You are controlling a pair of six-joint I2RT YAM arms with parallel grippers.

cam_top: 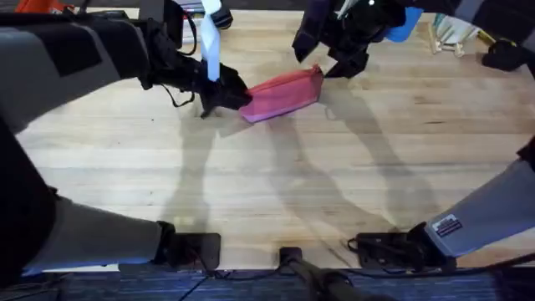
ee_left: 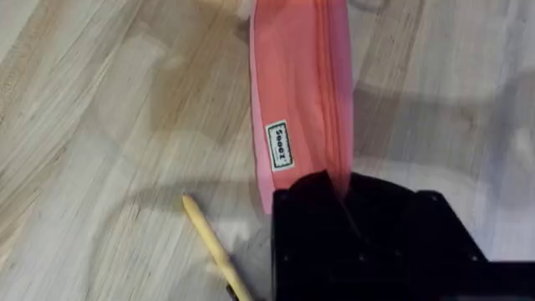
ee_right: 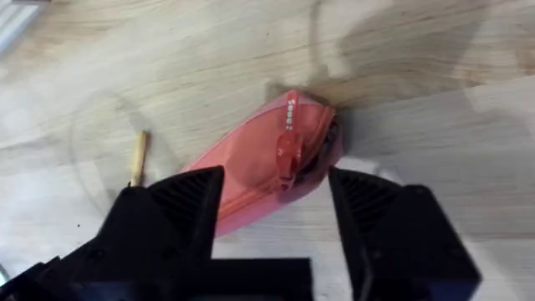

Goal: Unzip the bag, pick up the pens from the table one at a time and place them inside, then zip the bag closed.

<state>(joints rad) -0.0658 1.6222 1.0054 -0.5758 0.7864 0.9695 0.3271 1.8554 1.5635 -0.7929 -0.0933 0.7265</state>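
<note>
Far on the worktop (cam_top: 276, 184): blue item (cam_top: 405, 23) and small wooden pieces (cam_top: 451, 38) at the far right edge, orange item (cam_top: 38, 5) at the far left corner, all well apart from the bag (cam_top: 284, 92). Wide bare planks across the near half and the right side, crossed by arm shadows alone; arm bases along the near edge.

Pink bag lying far of centre, tilted, right end farther than left. One yellow-tan pen (ee_left: 213, 247) flat on the wood just beside the bag's left end, close by the left gripper (cam_top: 224, 94).

Left gripper reaching in from the far left, clamped on the bag's left end, fabric pinched between black fingers (ee_left: 313, 201). Small label (ee_left: 279, 145) visible on the bag's side near that grip.

Right gripper (cam_top: 343, 65) at the bag's right end, fingers (ee_right: 188, 201) spread apart on either side of it, red zipper pull (ee_right: 288, 146) between them, untouched.
</note>
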